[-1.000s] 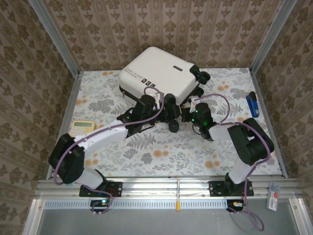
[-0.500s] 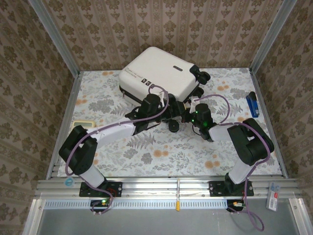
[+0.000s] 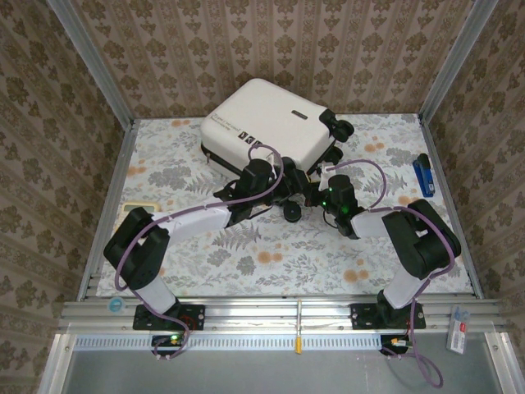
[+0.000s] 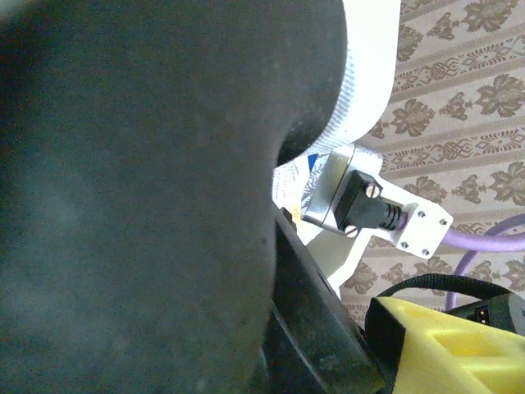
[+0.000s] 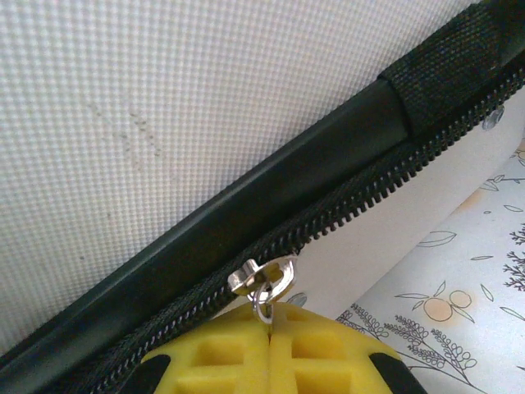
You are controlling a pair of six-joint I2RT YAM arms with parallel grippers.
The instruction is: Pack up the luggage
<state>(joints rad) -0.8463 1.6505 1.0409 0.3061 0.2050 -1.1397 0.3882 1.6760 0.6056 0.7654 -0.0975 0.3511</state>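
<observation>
The right end effector (image 5: 269, 322) is clamped on the zipper pull (image 5: 261, 277) of the luggage (image 3: 267, 119). The left end effector (image 3: 284, 187) sits against the case, and I cannot tell its grip.

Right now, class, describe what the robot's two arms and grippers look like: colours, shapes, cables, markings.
Both the left arm and right arm have white links, bulky black joints and looping purple cables. The right wrist shows a green light. The right gripper has ribbed yellow fingers.

Tally by kind
One cream-white suitcase (image 3: 267, 123), one zipper pull (image 5: 262, 277), two arms: left arm (image 3: 193, 220), right arm (image 3: 402, 226); one blue object (image 3: 424, 175).
</observation>
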